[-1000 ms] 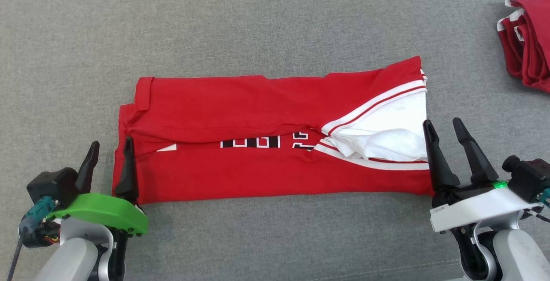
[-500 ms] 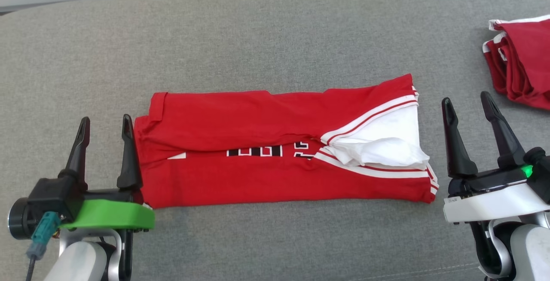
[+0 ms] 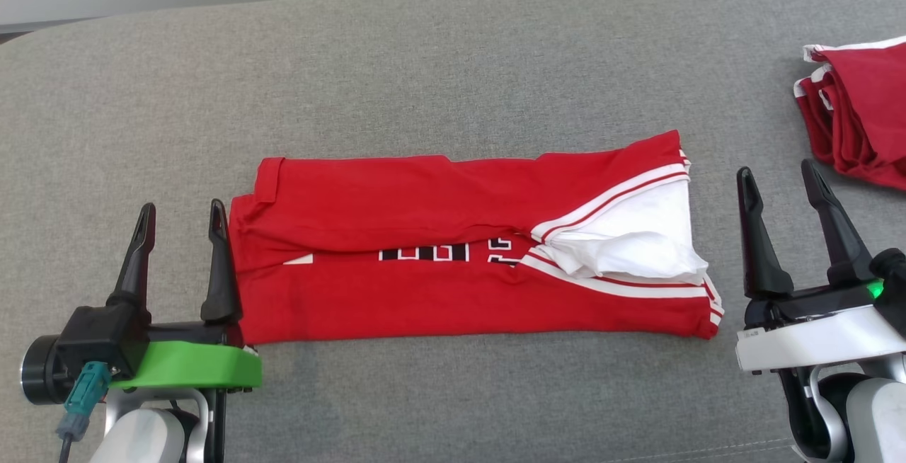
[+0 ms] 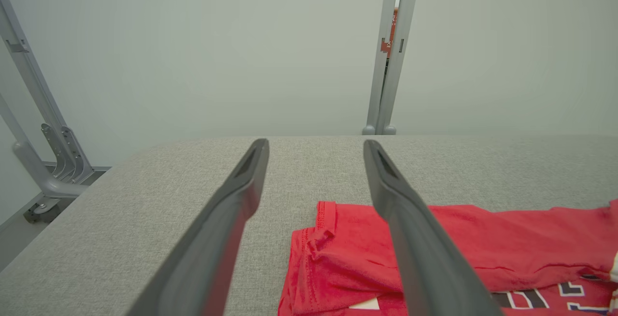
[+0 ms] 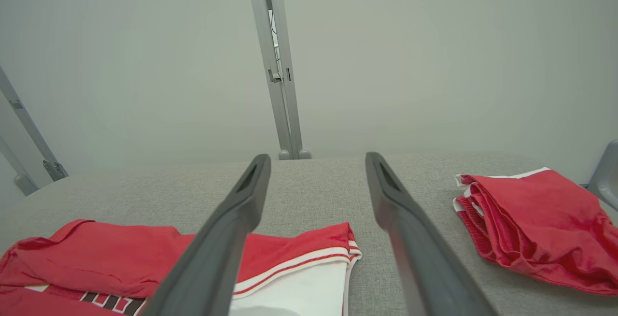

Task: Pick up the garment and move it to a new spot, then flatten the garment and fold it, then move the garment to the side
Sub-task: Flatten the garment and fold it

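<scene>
Red garment lies folded in a long band midway across the grey padded surface, white lining showing at its right end. Plenty of bare grey beyond it and along the near edge; a second red pile sits at the far right. Left gripper stands fingers-up just at the garment's left edge, jaws spread wide, empty. Right gripper stands upright between garment and pile, clear of both, fingers spread wide, holding nothing
</scene>
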`<state>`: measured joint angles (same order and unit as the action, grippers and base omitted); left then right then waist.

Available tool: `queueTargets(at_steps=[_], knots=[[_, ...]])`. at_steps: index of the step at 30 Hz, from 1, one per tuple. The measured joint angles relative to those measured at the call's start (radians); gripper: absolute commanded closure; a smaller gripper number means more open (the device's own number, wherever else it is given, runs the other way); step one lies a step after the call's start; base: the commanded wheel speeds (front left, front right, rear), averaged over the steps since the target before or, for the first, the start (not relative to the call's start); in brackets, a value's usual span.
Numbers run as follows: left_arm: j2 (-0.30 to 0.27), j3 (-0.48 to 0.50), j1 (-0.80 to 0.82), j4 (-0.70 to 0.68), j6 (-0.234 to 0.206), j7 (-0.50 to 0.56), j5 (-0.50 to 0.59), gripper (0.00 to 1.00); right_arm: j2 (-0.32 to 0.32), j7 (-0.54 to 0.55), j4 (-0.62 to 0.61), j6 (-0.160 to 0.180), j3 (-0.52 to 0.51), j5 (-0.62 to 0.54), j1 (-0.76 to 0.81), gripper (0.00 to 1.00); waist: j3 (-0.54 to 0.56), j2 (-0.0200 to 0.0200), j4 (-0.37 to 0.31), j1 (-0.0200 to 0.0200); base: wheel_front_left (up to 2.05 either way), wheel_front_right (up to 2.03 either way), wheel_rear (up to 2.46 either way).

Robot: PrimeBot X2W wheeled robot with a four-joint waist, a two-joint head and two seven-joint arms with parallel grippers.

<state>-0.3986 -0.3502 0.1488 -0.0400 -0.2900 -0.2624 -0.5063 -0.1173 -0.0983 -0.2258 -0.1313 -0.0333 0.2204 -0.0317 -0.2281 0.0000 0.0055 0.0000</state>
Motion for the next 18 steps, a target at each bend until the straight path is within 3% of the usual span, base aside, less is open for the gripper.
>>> queueTargets(at_steps=[6, 18], knots=[[0.014, 0.012, 0.014, -0.011, 0.015, 0.000, 0.017, 0.00, -0.007, 0.010, 0.070, 0.000, -0.039, 0.011, 0.001, 0.00, -0.021, 0.0000, 0.011, 0.0000, 0.00, 0.00, 0.00], [0.097, 0.035, 0.115, -0.020, 0.077, 0.000, 0.079, 0.00, -0.037, -0.019, 0.481, 0.000, -0.014, 0.075, -0.126, 0.00, -0.121, 0.0000, 0.081, 0.0000, 0.00, 0.00, 0.00]])
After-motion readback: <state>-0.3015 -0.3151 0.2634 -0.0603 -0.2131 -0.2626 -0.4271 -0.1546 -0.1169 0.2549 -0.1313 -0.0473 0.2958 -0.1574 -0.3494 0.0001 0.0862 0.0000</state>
